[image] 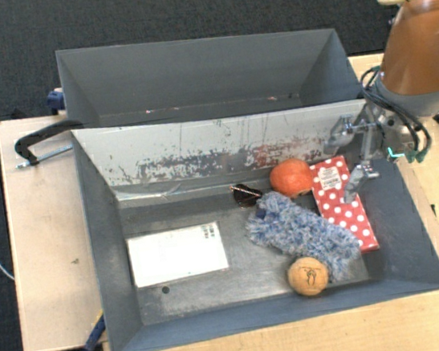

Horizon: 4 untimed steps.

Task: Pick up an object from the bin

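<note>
Looking down into the grey metal bin point(109, 251), camera view: the gripper point(359, 174) hangs at the right of the frame, low over the upper end of a red box with white dots point(350, 207), which lies flat beside the bin's right wall. Whether its jaws stand open or closed cannot be told, and nothing is seen held. An orange ball point(291, 177) sits just left of the box's upper end. A blue-grey fuzzy cloth point(299, 231) overlaps the box's left edge, and a tan ball point(308, 276) rests at the cloth's lower end. A flat white box point(177, 254) lies well apart at lower left. A small dark thing point(245, 194), too small to name, lies left of the orange ball. From this pose the dotted box is the likely target. A sound grasp would span its narrow width near the free upper end, clear of the cloth. It would descend straight, so that neither the orange ball nor the sloping wall is struck.
</note>
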### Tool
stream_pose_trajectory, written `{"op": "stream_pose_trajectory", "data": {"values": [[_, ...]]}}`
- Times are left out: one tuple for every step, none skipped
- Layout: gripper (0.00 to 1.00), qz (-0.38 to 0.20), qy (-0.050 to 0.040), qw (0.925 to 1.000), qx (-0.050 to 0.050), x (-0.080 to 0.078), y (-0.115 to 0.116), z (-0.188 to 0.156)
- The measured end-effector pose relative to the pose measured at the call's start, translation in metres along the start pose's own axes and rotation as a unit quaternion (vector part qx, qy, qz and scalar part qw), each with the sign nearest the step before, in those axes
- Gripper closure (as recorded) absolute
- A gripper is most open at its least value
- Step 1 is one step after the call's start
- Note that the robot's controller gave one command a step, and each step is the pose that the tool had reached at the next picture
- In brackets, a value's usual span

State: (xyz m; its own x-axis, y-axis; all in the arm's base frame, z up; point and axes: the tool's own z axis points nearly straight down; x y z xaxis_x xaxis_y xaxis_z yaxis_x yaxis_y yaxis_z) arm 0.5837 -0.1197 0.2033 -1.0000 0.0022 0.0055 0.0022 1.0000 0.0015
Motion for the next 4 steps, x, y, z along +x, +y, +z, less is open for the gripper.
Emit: {"op": "stream_pose_trajectory", "data": {"values": [[0.0,-0.001,-0.0042,1.0,0.001,-0.002,0.001,-0.005],[0.0,-0.044,-0.0063,0.999,0.001,-0.001,0.002,0.026],[0.0,-0.112,-0.0247,0.9934,0.008,-0.001,0.032,0.075],[1.0,-0.111,-0.0288,0.9933,0.01,-0.005,0.03,0.069]]}}
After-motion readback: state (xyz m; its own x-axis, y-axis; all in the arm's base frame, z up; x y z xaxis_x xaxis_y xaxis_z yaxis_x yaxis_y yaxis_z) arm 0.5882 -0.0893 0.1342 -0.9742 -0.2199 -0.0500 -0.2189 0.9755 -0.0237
